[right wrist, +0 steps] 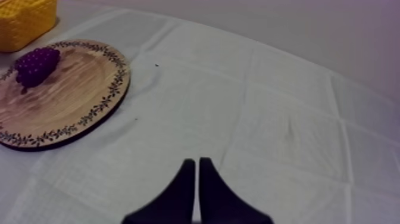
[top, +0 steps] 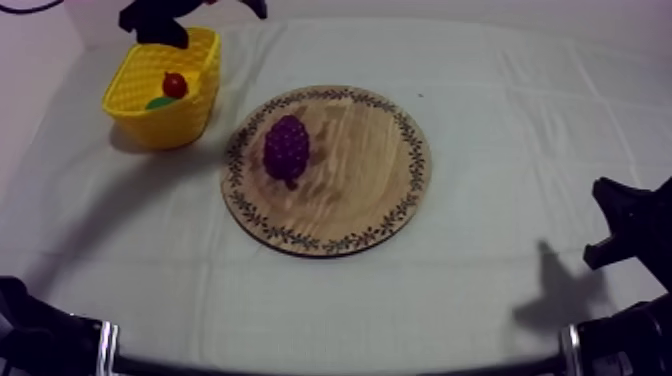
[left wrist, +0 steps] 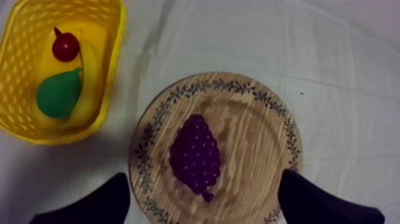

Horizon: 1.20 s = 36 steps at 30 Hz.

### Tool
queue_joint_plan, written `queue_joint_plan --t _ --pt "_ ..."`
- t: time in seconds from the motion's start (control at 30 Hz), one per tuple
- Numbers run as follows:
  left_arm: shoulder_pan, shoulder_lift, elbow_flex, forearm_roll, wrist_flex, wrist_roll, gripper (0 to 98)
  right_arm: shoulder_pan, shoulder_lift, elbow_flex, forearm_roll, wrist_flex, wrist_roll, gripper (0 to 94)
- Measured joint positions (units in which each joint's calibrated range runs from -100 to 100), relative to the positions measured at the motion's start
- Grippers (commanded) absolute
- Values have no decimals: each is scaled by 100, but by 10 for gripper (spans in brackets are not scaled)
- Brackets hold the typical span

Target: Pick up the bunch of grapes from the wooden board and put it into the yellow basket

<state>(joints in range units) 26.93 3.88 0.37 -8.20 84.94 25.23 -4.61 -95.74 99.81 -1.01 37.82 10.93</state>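
The grapes [top: 286,147] lie on the board [top: 360,170], on its half nearer the basket, and nothing touches them. Their narrow stem end points toward the near edge of the table. The bunch sits inside the patterned rim, on the bare wood.

The basket [top: 160,125] stands just beside the board, at the far left of the table, with a strip of cloth [top: 500,100] between them. In it are a small red fruit [top: 175,85] and a green pear [left wrist: 58,94], close together. Under them is a smooth yellow shape that looks like a banana [left wrist: 92,83].

The left gripper [left wrist: 202,179] hangs high over the table. Its two black fingers [left wrist: 89,205] are spread wide apart with nothing held between them. In the left wrist view the grapes and board show below, in the gap between the fingers. In the top view this arm comes in at the upper left, over the far rim of the basket, well apart from the grapes.

The right gripper [right wrist: 196,173] is over bare cloth, well away from the board. Its fingers are pressed together into a narrow wedge, holding nothing. In the top view it sits low at the right edge of the table.
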Motion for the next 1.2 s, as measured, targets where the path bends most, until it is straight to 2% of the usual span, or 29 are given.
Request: queue_joint_plan --t 0.53,1.2 --pt "155 1122 314 92 -3 249 963 0 0 0 0 0 0 4" --pt "212 2962 -213 207 -505 389 959 0 0 0 0 0 0 4"
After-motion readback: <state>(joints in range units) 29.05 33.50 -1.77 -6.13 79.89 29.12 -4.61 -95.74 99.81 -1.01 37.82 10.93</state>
